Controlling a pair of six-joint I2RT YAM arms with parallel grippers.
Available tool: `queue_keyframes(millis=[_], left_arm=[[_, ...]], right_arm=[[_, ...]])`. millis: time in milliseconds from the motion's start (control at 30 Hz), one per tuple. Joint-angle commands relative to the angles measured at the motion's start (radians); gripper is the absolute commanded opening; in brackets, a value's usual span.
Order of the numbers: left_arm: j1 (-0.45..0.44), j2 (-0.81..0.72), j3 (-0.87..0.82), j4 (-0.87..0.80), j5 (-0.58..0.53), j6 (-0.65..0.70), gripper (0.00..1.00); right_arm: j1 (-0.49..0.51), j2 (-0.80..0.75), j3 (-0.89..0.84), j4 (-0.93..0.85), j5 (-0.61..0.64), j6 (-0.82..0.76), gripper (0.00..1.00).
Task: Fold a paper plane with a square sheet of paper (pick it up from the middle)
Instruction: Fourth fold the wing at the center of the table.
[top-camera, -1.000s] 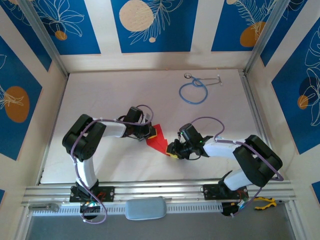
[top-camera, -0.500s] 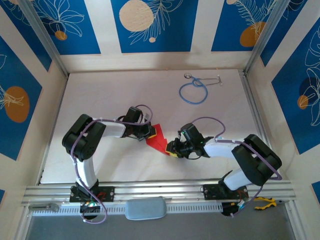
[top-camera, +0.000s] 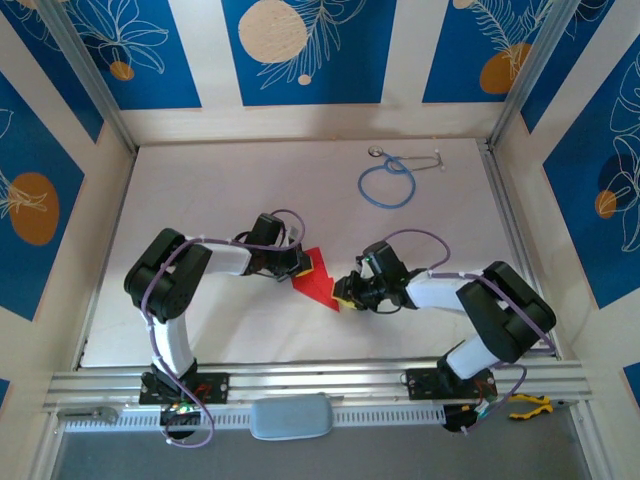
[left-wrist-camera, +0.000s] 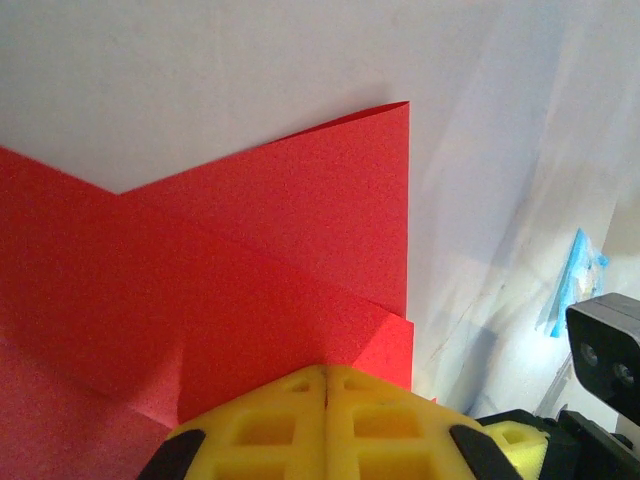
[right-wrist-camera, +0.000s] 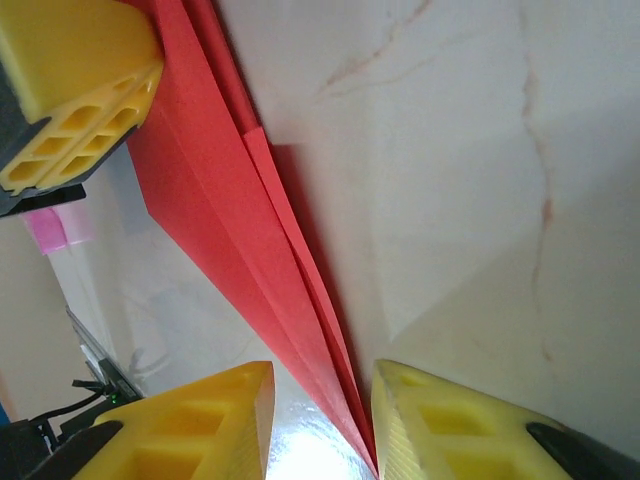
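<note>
Folded red paper (top-camera: 314, 280) lies mid-table, between both grippers.
The left gripper (left-wrist-camera: 326, 385) has its fingers pressed together on the paper. The right gripper (right-wrist-camera: 322, 385) has its fingers apart around the pointed edge, maybe touching it. Bare table (top-camera: 200, 190) lies all round, with the stethoscope (top-camera: 387, 185) well apart. The right gripper has crept closer.
</note>
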Motion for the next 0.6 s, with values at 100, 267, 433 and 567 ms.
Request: queue_keyframes(millis=[100,267,433,567], left_arm=[[0.012,0.009,-0.019,-0.010,-0.005,-0.009,0.01],[0.012,0.009,-0.018,-0.006,-0.002,-0.013,0.01],[0.015,0.012,-0.017,0.002,0.003,-0.018,0.01],[0.015,0.012,-0.017,0.001,0.004,-0.020,0.01]], right_arm=[[0.005,0.057,0.034,0.010,-0.042,-0.052,0.31],[0.009,0.067,0.025,0.054,-0.075,-0.050,0.30],[0.005,0.052,0.014,0.075,-0.079,-0.045,0.29],[0.001,0.048,0.010,0.086,-0.083,-0.041,0.27]])
